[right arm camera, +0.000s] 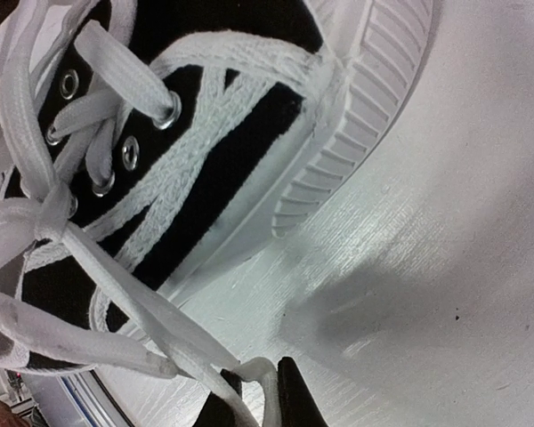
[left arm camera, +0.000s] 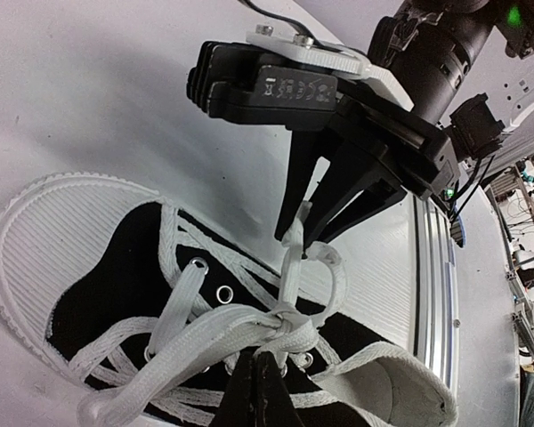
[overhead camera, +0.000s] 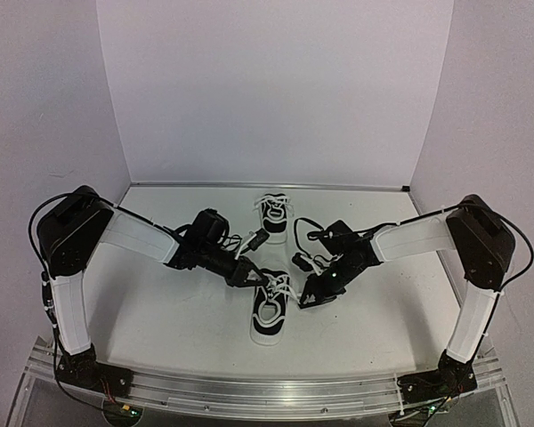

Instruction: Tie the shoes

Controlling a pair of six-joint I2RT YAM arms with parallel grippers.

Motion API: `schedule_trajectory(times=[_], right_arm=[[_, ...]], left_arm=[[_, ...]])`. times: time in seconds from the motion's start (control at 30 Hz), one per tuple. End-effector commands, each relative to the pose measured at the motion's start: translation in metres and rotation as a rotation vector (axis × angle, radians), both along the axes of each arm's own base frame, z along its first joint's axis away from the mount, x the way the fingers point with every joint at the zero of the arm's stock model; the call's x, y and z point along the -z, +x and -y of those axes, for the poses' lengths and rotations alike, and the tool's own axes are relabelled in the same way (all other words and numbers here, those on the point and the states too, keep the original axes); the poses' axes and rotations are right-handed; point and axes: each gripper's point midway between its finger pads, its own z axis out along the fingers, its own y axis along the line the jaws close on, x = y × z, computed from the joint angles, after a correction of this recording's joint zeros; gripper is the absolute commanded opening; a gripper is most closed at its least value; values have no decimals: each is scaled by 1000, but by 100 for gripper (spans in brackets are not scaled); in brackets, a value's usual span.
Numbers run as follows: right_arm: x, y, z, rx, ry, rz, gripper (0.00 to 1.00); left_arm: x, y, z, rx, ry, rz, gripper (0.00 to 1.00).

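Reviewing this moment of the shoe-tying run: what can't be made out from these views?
Left hand: left wrist view, cut by the bottom edge; shut, but the knot hides whether it pinches lace.
Right hand: left wrist view; the lace loop sits at its tips, gripped or loose is too fine to tell.
Far shoe: top view only, too small to tell whether it is tied.
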Motion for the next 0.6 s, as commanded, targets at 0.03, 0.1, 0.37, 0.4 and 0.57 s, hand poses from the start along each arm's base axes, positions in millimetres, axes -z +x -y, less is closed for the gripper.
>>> schedule_trajectory(times=[0.03,0.1,0.37,0.4,0.57], right_arm=[[-12,7,5,28,2,34,13],[-13,8,6,36,2,41,14],[-16,10,6,45,13,48,16],[-16,10,6,46,14,48,16],[-22,10,5,45,28,57,19]], left_arm=[[-21,6,-3,-39,4,67,0],[-25,8,-7,-58,8,78,0],[-33,15,-20,-123,13,93,0],[-34,15,-21,-129,15,93,0],[-33,19,-27,-148,20,89,0]])
